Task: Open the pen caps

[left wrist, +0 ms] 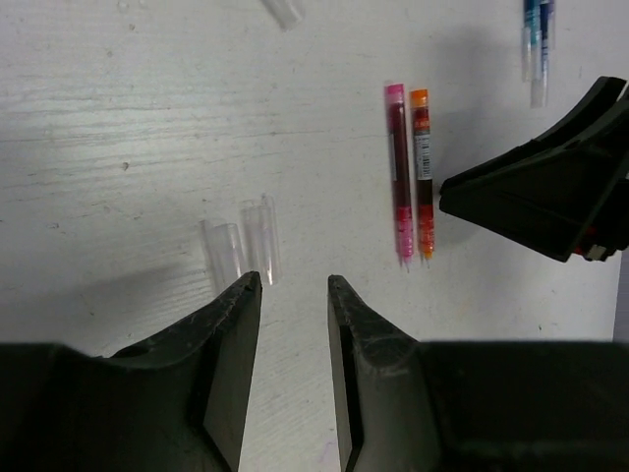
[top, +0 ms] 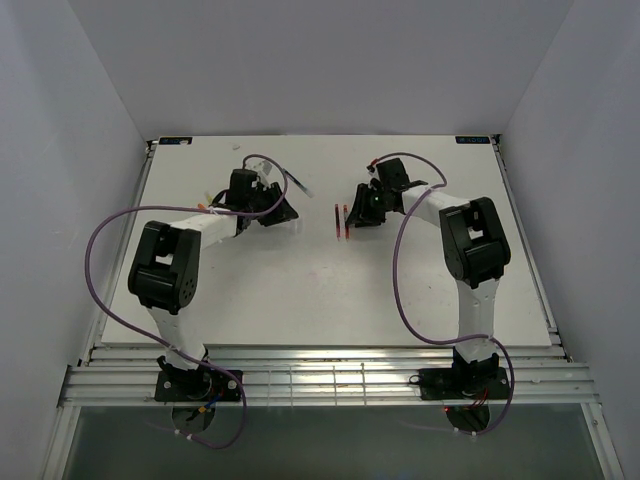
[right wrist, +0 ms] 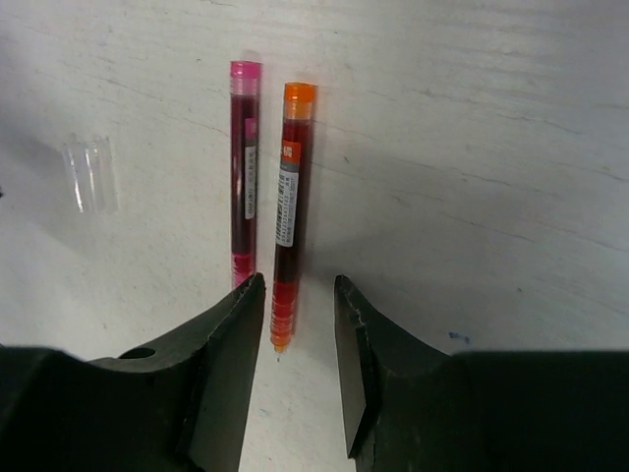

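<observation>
A: Where's the left pincer (left wrist: 293, 282) at?

B: It's hovering over the white tabletop (left wrist: 118, 118), jaws standing apart, gripping nothing. Two clear caps (left wrist: 244, 246) are lying side by side just ahead of its left fingertip, off any pen.

A: And the pens?

B: The pink pen (right wrist: 244, 172) and orange pen (right wrist: 288, 216) are lying parallel, almost touching, mid-tabletop between the two arms. Their coloured plugs are pointing away from the right wrist camera. A blue pen (left wrist: 536, 39) is showing at the far edge of the left wrist view, partly cut off.

A: Right pincer (right wrist: 298, 282)?

B: Also spread open, holding nothing. The orange pen's bare tip is sitting in the gap between its jaws, and the pink pen's near end is hiding behind one finger. Can't tell if anything's touching.
</observation>
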### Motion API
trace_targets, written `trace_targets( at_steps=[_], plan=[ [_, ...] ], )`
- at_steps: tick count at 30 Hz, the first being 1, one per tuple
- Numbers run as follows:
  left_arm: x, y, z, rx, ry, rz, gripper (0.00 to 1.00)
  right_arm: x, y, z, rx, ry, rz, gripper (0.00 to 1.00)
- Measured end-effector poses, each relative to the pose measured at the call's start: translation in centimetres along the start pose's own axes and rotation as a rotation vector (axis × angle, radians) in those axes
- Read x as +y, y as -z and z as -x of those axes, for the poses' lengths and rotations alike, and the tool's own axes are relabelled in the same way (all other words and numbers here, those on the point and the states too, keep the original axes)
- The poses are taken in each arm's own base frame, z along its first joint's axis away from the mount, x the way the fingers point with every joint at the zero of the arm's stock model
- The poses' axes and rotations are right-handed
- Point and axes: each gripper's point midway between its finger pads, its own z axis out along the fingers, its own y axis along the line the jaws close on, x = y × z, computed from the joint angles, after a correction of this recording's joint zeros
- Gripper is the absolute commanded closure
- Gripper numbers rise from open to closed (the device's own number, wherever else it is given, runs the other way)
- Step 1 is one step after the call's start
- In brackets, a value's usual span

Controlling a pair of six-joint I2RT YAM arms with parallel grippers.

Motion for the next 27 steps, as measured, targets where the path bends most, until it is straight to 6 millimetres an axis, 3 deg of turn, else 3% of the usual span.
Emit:
trace_targets(
  at_steps=[5, 11, 18, 23, 27],
  plan=[
    [-2.1, 1.8, 1.9, -0.055, -0.026, -0.041, 0.55, -1.2, 1.9, 1.5, -0.034, 0.027, -0.111, 0.57],
    [-3.2, 2.3, 2.3, -0.064, -0.026, -0.080, 0.56, -2.3, 5.6, 8.4, -0.184, 0.075, -0.200, 0.55],
    [-4.1, 2.1, 0.6, -0.025, 0.024, -0.144, 0.56, -8.3, 9.6, 13.5, -0.272, 0.055, -0.336, 0.54],
    [-5.6, 1.7, -0.6, 0.002, 0.019, -0.177, 0.56, -11.5, 9.4, 16.4, -0.292, 0.095, -0.406, 0.53],
    [-6.6, 1.6, -1.3, 0.017, 0.011, -0.196, 0.56, -12.3, 7.9, 17.4, -0.285, 0.132, -0.419, 0.54]
  ],
)
